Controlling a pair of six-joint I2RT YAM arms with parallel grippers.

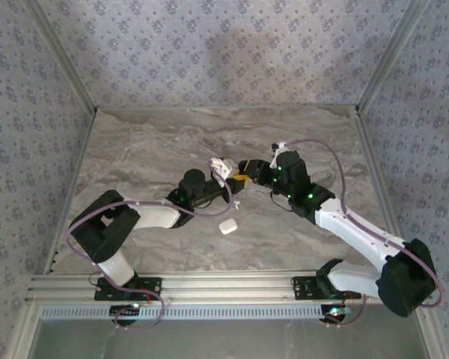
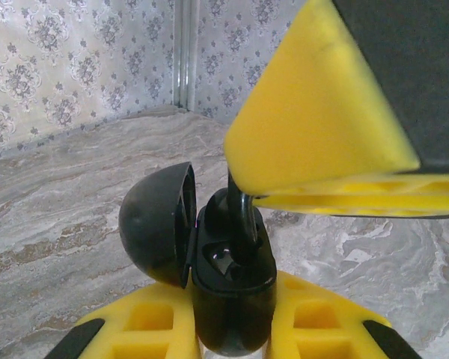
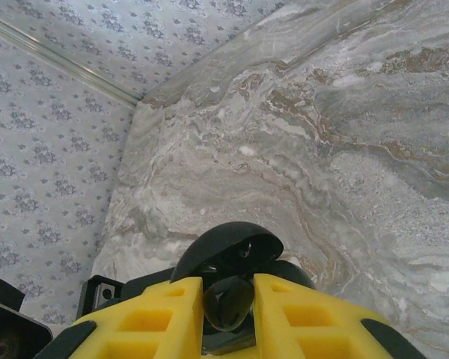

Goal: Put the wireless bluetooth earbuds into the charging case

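Left claw point(image 2: 232, 333) was squeezed tight on a black case point(image 2: 236, 295). The right claw point(image 2: 247, 193) pinched a black earbud point(image 2: 242, 217) in its yellow tips, open only as wide as that little bud. Closest to the arm bases, a white case point(image 1: 227, 226) lay by itself on the marble table point(image 1: 135, 149). It was small, smooth and rounded like a pebble, and no claw touched it. A bit farther back lay a tiny white piece point(image 1: 237, 202), too small to tell what it was, just under the spot where the claws came together. Farther back again, the two claws met tip to tip over the middle of the table. The black case stood upright between the left claw's two yellow fingers point(image 2: 172, 336). It was dark and shiny, with a round bottom. Its lid point(image 2: 153, 224) was flipped open to one side and looked like half a ball. Inside the case were dark little hollows. The thin stem of the black earbud reached down from the right claw into one of those hollows, and its top end was hidden in the yellow tips. From the right wrist, the round dark end of the bud sat between the fingers, with the open case just past it. Behind it all, the gray and brown marble ran back to a wall point(image 1: 224, 52) with a pale flower pattern.
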